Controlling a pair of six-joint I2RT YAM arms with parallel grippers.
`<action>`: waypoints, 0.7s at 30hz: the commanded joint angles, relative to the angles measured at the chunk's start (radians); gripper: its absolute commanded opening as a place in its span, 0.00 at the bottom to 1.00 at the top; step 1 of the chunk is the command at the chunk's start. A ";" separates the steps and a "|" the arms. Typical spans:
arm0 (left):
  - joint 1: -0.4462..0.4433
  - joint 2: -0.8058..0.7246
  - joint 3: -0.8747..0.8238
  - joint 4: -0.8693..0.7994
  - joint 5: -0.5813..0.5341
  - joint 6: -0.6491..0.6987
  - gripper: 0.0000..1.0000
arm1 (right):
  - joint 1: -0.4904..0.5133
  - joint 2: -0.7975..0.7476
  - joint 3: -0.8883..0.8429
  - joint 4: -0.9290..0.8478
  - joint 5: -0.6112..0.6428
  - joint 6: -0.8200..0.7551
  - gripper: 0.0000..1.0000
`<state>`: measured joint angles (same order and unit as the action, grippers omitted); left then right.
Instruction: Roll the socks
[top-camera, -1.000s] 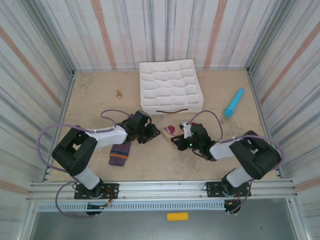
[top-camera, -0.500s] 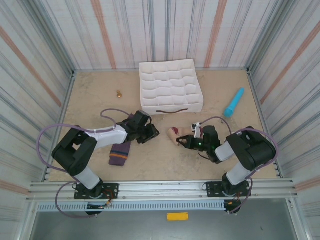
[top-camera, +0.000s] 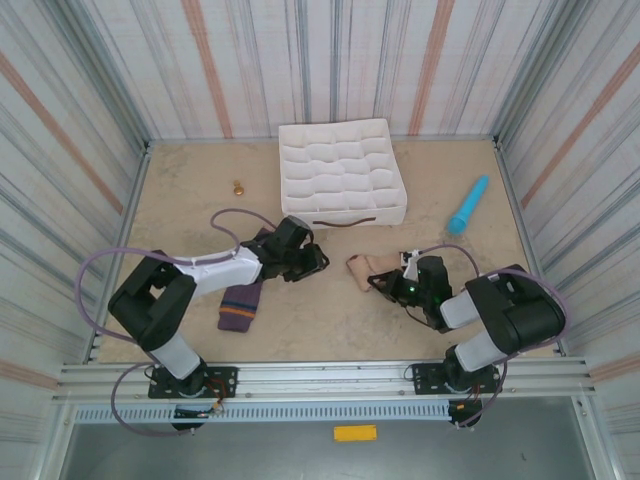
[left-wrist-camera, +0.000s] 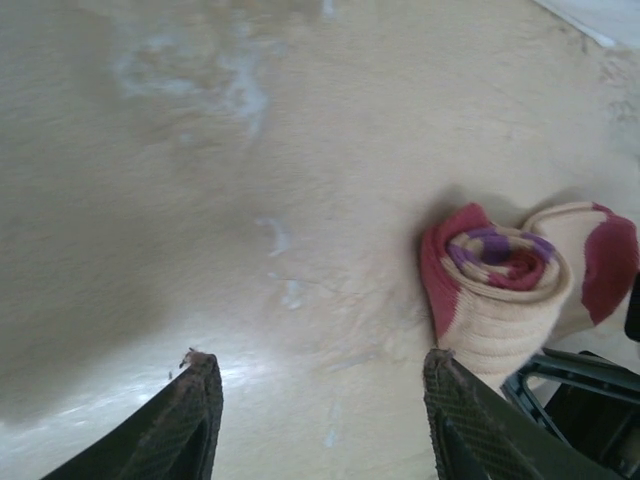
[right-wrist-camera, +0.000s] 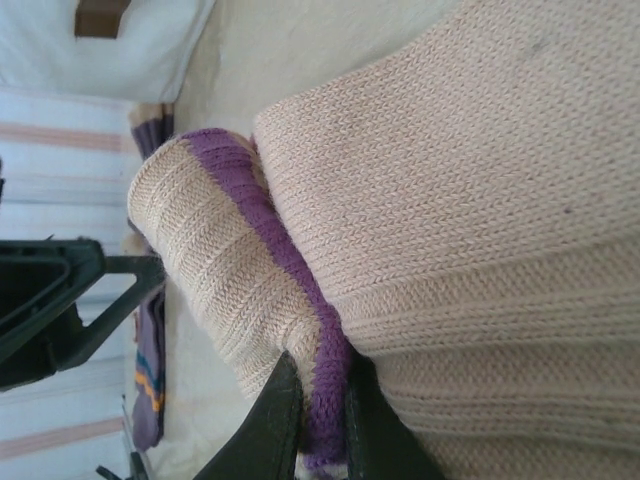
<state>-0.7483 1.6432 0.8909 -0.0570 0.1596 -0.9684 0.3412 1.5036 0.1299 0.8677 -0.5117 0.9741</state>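
Note:
The beige sock lies partly rolled mid-table; the left wrist view shows its coil of beige, dark red and purple. My right gripper is shut on this sock, and in its wrist view the jaws pinch a purple-edged fold of beige knit. My left gripper sits just left of the roll. It is open over bare table, its right fingertip close to the roll. The purple sock with orange stripes lies flat near the left arm.
A white quilted box stands at the back centre. To the right by the wall lies a turquoise stick, and a small brass piece is at the back left. Striped walls enclose the tan table.
My right gripper has drawn back to the right, taking the beige sock with it. My left gripper has followed a little to the right, still open.

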 joint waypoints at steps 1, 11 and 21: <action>-0.015 0.033 0.037 -0.013 0.009 0.040 0.57 | -0.011 -0.014 -0.013 -0.315 0.115 0.038 0.00; -0.104 0.177 0.157 0.051 0.070 0.094 0.57 | -0.012 -0.025 0.008 -0.396 0.147 0.021 0.00; -0.130 0.293 0.247 0.067 0.056 0.067 0.54 | -0.011 -0.013 0.000 -0.366 0.140 0.021 0.00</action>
<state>-0.8772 1.9125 1.1057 0.0063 0.2199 -0.9092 0.3397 1.4460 0.1703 0.7166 -0.4706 0.9874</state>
